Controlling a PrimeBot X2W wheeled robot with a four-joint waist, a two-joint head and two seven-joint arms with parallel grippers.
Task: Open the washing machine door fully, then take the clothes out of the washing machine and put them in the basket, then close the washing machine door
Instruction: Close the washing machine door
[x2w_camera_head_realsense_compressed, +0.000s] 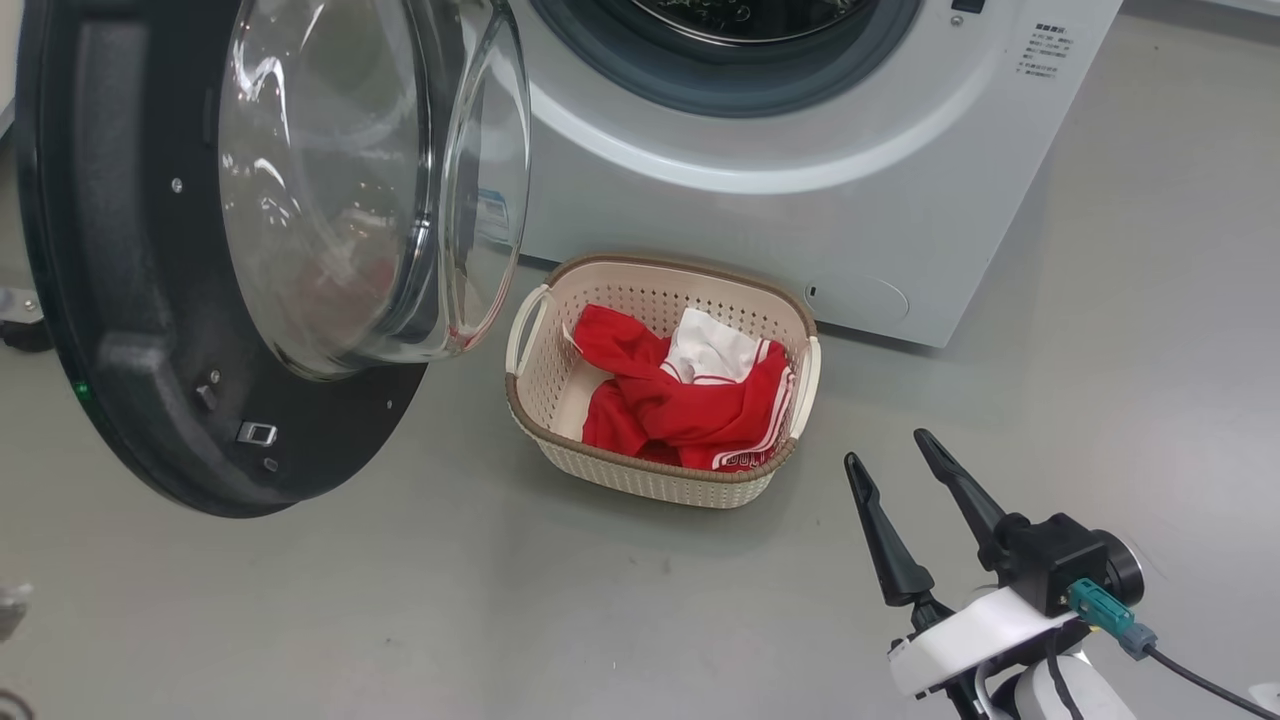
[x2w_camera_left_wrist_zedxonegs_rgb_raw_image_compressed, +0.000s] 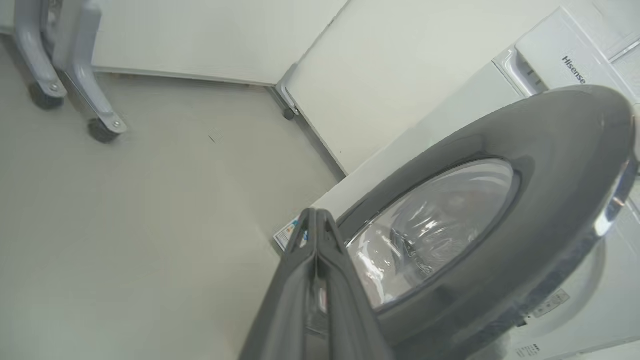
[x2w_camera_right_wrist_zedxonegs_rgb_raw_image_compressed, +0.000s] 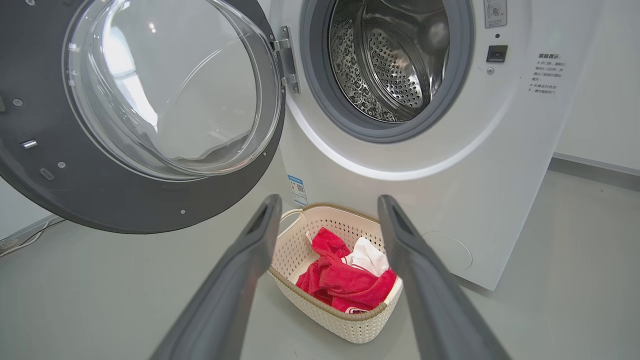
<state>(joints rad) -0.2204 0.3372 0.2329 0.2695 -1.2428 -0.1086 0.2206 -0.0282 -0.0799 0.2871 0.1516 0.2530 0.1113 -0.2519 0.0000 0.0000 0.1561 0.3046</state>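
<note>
The washing machine door stands swung open to the left, its glass bowl bulging toward the basket. Behind it the white washing machine shows a bare steel drum. On the floor in front sits the cream basket, with the red and white clothes piled inside. My right gripper is open and holds nothing, a little to the right of the basket and nearer me; the right wrist view frames the basket and the clothes between its fingers. My left gripper is shut and holds nothing, close beside the door's outer face.
Grey floor spreads around the basket and to the right of the machine. A grey wheeled stand and white wall panels lie beyond the door on the left. A cable runs along the floor by the left wall.
</note>
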